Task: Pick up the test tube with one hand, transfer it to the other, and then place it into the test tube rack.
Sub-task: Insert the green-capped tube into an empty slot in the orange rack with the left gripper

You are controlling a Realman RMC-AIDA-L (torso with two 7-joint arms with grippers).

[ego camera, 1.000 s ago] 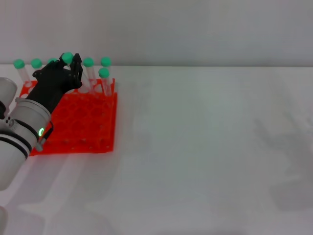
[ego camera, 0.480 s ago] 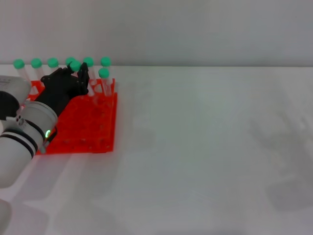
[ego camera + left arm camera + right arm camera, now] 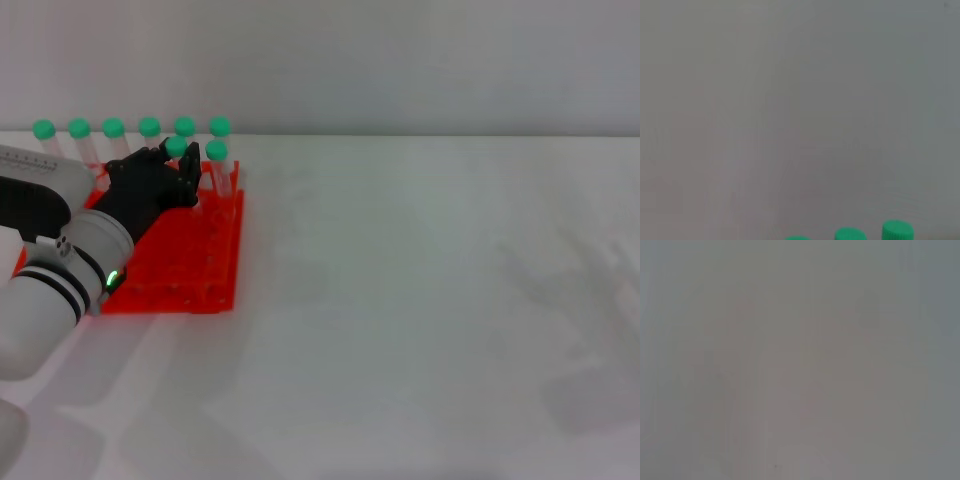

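My left gripper (image 3: 182, 162), black, on the arm with the green light, hangs over the back right part of the orange-red test tube rack (image 3: 190, 270). It is shut on a test tube whose green cap (image 3: 177, 147) shows just above the fingers; the tube's body is hidden by the gripper. Several other green-capped tubes (image 3: 149, 126) stand in the rack's back row, and one more (image 3: 215, 151) stands right next to the held tube. Three green caps (image 3: 897, 231) show at the edge of the left wrist view. The right gripper is out of view.
The rack sits at the far left of the white table (image 3: 420, 300), close to the back wall (image 3: 400, 60). The right wrist view shows only a plain grey surface.
My left gripper has moved to the right and down along the rack's back row, carrying the green-capped tube with it. The tube's cap now sits lower, beside the second-row tube.
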